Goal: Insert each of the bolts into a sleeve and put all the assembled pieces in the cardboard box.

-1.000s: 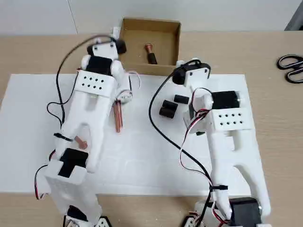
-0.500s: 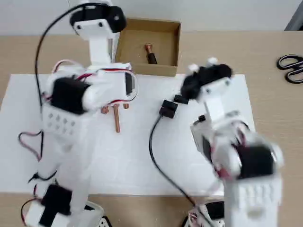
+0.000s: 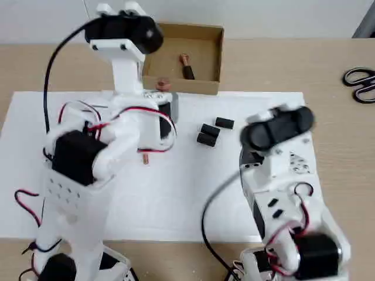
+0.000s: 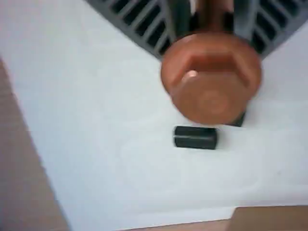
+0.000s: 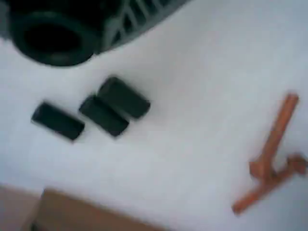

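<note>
1. Left gripper (image 4: 210,17) is clamped on a bolt (image 4: 211,82), raised over the sheet (image 3: 176,193) near the box (image 3: 193,86).
2. Right gripper (image 5: 72,29) pinches a sleeve (image 5: 52,41) above the sheet.
3. Three loose sleeves (image 3: 210,130) lie together; spare bolts (image 5: 278,132) lie apart from them.
4. One assembled piece (image 3: 186,65) lies in the box.

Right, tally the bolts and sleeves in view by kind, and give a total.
Black sleeves: 5 (3 loose on the mat, 1 in the right gripper, 1 on the bolt in the cardboard box)
Copper bolts: 4 (2 loose on the mat, 1 in the left gripper, 1 in the box)
Total: 9
</note>
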Controlling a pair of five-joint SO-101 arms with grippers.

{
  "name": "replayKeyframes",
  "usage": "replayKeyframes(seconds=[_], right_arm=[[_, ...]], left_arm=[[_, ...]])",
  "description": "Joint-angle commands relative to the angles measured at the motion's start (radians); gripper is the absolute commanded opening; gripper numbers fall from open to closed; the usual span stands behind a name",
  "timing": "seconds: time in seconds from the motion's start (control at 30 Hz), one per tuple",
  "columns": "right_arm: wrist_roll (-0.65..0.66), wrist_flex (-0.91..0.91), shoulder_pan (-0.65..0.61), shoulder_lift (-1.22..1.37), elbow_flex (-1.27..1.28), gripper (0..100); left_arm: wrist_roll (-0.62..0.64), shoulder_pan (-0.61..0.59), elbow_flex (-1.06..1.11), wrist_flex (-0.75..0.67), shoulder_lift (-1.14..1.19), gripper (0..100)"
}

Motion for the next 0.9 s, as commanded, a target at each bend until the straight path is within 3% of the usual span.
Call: replayKeyframes(seconds=[0.0, 0.13, 0.3, 0.53, 0.63, 0.87], right_arm=[[-0.066, -0.104, -0.002, -0.139, 0.104, 0.4], [-0.072, -0.128, -0.002, -0.302, 0.278, 0.4], [-0.072, -0.226, -0.002, -0.519, 0.468, 0.4], [-0.072, -0.251, -0.012, -0.499, 0.512, 0.4], [-0.071, -0.249, -0.088, -0.499, 0.512, 0.4], [-0.071, -0.243, -0.131, -0.499, 0.514, 0.4]], left_arm=[[-0.005, 0.008, 0.068, -0.075, -0.071, 1], [-0.005, 0.014, 0.180, -0.153, -0.110, 1], [-0.003, 0.046, 0.317, -0.350, -0.153, 1], [-0.011, 0.121, 0.521, -0.598, -0.227, 1], [-0.011, 0.140, 0.596, -0.694, -0.252, 1], [-0.006, 0.189, 0.704, -0.753, -0.324, 1]])
